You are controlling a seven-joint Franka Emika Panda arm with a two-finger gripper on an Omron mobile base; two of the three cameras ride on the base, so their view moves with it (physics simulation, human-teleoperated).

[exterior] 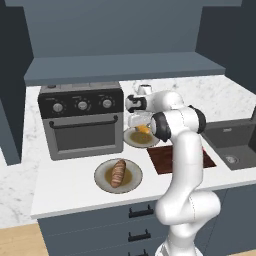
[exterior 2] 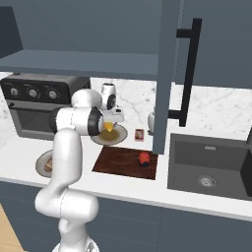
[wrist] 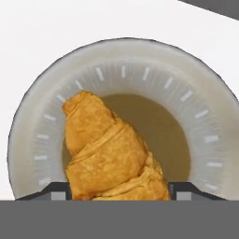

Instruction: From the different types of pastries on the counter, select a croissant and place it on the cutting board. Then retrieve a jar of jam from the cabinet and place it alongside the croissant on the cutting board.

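The yellow-orange croissant (wrist: pixel 107 149) lies on a round beige plate (wrist: pixel 205 116) on the white counter (exterior: pixel 65 190). My gripper (wrist: pixel 119 189) reaches down over it, with a dark fingertip pressed against each flank of the pastry. From the base, the gripper (exterior: pixel 140 124) (exterior 2: pixel 114 120) hangs over the croissant (exterior: pixel 143 129) (exterior 2: pixel 109 126). The dark reddish cutting board (exterior: pixel 162 159) (exterior 2: pixel 118 160) lies just in front of that plate. A small red and dark jar of jam (exterior 2: pixel 143 158) stands on the board's right part. The grey-blue cabinet (exterior: pixel 125 30) hangs above.
A brown striped loaf (exterior: pixel 118 172) sits on a second plate (exterior: pixel 102 182) near the counter's front. A toaster oven (exterior: pixel 82 122) stands at the left, a dark sink (exterior 2: pixel 209 165) at the right. An open cabinet door (exterior 2: pixel 167 74), a red packet (exterior 2: pixel 139 135) and a white bottle (exterior 2: pixel 152 120) are behind the board.
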